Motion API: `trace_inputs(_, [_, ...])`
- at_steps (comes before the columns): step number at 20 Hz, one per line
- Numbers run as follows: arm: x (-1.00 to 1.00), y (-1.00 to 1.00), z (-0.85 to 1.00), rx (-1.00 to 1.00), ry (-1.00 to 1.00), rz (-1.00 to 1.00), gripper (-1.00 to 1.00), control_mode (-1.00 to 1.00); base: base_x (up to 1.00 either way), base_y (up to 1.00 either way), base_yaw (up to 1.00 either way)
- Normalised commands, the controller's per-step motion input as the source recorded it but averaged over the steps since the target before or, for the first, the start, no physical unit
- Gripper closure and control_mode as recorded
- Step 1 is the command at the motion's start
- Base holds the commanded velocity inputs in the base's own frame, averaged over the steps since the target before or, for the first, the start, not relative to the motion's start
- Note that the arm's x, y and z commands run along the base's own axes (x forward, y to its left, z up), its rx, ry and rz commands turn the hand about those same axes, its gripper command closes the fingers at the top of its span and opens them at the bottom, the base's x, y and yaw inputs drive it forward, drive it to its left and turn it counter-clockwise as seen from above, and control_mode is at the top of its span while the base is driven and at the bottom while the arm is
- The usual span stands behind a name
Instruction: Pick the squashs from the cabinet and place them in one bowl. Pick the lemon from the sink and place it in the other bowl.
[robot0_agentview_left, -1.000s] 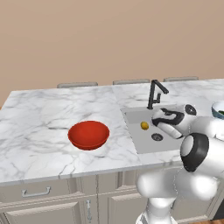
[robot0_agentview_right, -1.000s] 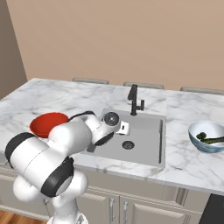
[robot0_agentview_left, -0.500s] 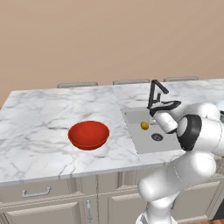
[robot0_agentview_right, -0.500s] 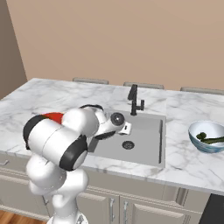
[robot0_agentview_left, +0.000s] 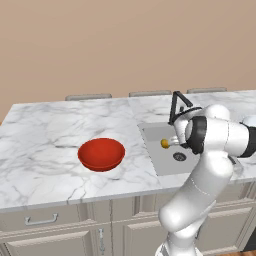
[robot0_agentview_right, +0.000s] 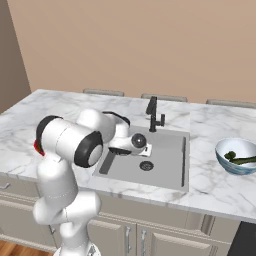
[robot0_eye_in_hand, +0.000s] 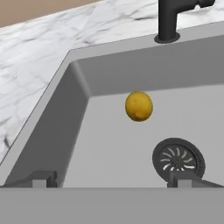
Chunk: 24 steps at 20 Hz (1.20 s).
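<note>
One lemon (robot0_eye_in_hand: 138, 105) lies on the sink (robot0_eye_in_hand: 109, 162) floor, just beside the round drain (robot0_eye_in_hand: 178, 159) and in front of the black faucet (robot0_eye_in_hand: 168, 19). The gripper (robot0_eye_in_hand: 111, 180) hangs over the basin with its fingers spread wide, holding nothing. A good grasp likely means centring over the lemon, which may roll. Left of the sink sits the red bowl (robot0_agentview_left: 101, 153); right of it, the pale bowl (robot0_agentview_right: 239, 156) already holds the squashs (robot0_agentview_right: 238, 159). The faucet stands close to the arm.

The sink (robot0_agentview_left: 172, 150) is overlooked from behind the arm, left and right, by both base views, with counter (robot0_agentview_right: 210, 185) and faucet (robot0_agentview_right: 154, 114) shared. The basin (robot0_eye_in_hand: 131, 144) is viewed closely from the hand.
</note>
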Motion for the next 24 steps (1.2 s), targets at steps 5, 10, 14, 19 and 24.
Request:
trace_inputs(5, [0.30, -0.04, -0.18, 0.01, 0.00, 0.01, -1.00, -1.00, 0.00, 0.00, 0.00])
trace_inputs(10, [0.42, -0.11, -0.12, 0.04, 0.00, 0.01, -1.00, -1.00, 0.00, 0.00, 0.00])
trace_inputs(14, [0.40, -0.20, -0.03, 0.06, 0.00, 0.02, -1.00, -1.00, 0.00, 0.00, 0.00])
trace_inputs(19, [0.32, -0.16, 0.00, 0.08, 0.02, 0.03, -1.00, -1.00, 0.00, 0.00, 0.00])
trace_inputs(24, [0.20, 0.00, -0.08, 0.01, 0.10, 0.04, -1.00, -1.00, 0.00, 0.00, 0.00])
